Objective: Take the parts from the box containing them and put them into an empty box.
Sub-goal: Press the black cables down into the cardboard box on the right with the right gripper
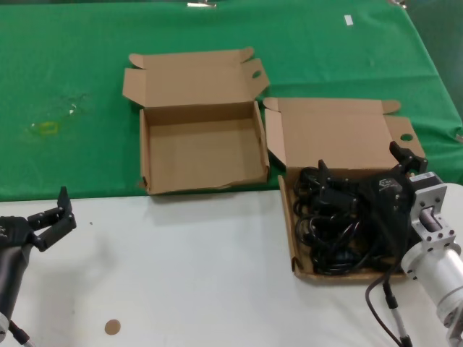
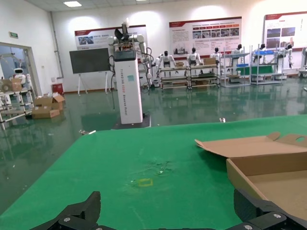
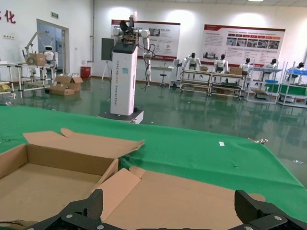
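Observation:
The empty box (image 1: 202, 155) lies open in the middle, and its lid has an oval hole. It also shows in the left wrist view (image 2: 278, 179) and the right wrist view (image 3: 43, 182). The box containing the parts (image 1: 340, 137) lies open at the right, its wide lid (image 3: 192, 201) folded back. Black cabled parts (image 1: 325, 235) fill it. My right gripper (image 1: 365, 170) (image 3: 169, 208) is open and empty just above those parts, with the jaws spread wide. My left gripper (image 1: 52, 220) (image 2: 168, 211) is open and empty, low at the left over the white table.
The box containing the parts straddles the edge between the green cloth (image 1: 72, 72) at the back and the white table (image 1: 181, 275) in front. A yellowish mark (image 1: 45, 128) is on the cloth at far left. A small brown spot (image 1: 111, 327) is on the table.

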